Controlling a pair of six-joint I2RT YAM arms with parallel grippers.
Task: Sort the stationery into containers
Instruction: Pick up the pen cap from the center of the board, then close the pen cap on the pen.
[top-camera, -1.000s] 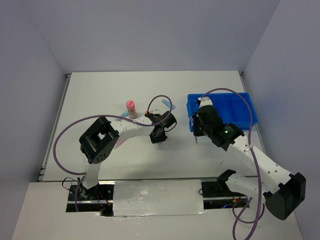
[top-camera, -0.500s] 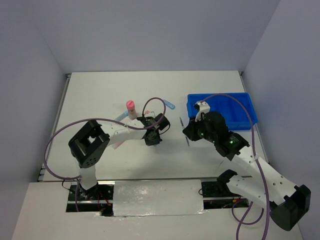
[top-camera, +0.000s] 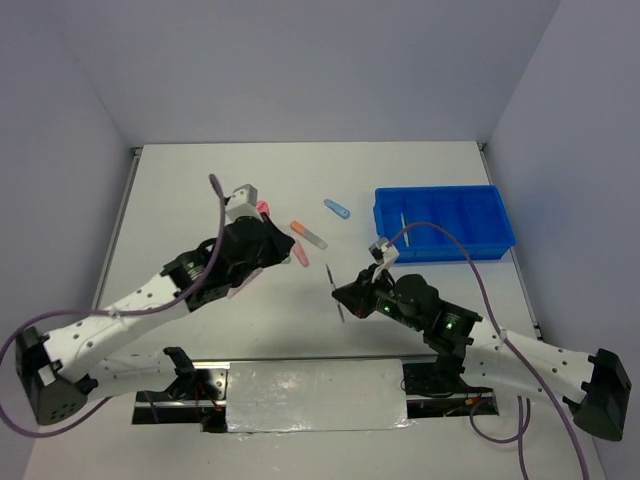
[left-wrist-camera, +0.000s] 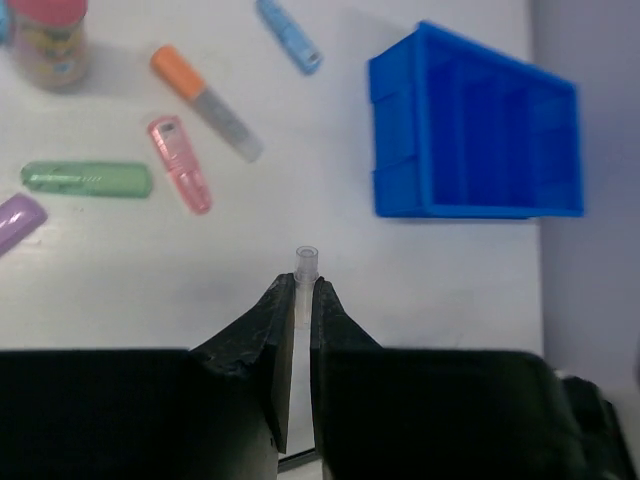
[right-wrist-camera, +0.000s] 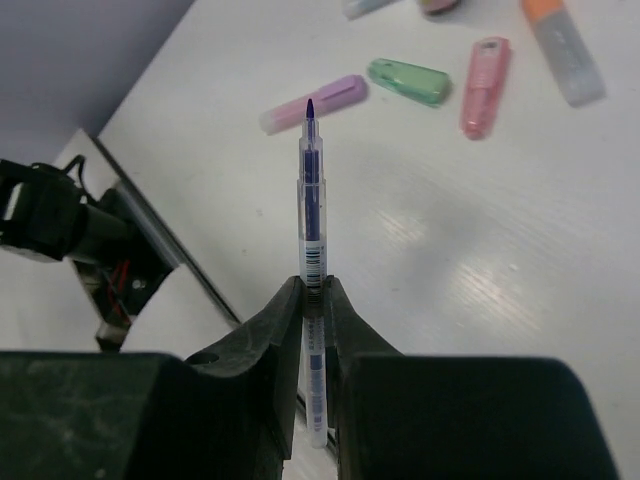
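My left gripper (left-wrist-camera: 302, 285) hangs above the table, shut on a thin clear tube (left-wrist-camera: 306, 262) whose end pokes past the fingertips. Below it lie an orange stick (left-wrist-camera: 195, 90), a pink stick (left-wrist-camera: 180, 163), a green stick (left-wrist-camera: 87, 179), a lilac stick (left-wrist-camera: 18, 222), a blue stick (left-wrist-camera: 289, 35) and the pink-capped bottle (left-wrist-camera: 48, 45). My right gripper (right-wrist-camera: 312, 285) is shut on a clear pen (right-wrist-camera: 312, 190) with a purple tip, near the table's middle (top-camera: 345, 297). The blue tray (top-camera: 445, 222) sits at the right with one thin pen (top-camera: 403, 222) inside.
Grey walls close the table on three sides. A shiny metal plate (top-camera: 315, 395) covers the near edge between the arm bases. Purple cables (top-camera: 450, 240) loop off both arms, one arching near the tray's front wall.
The left gripper shut on the clear tube and lifted back to the left. The right arm carried its pen away from the tray toward the near middle of the table.
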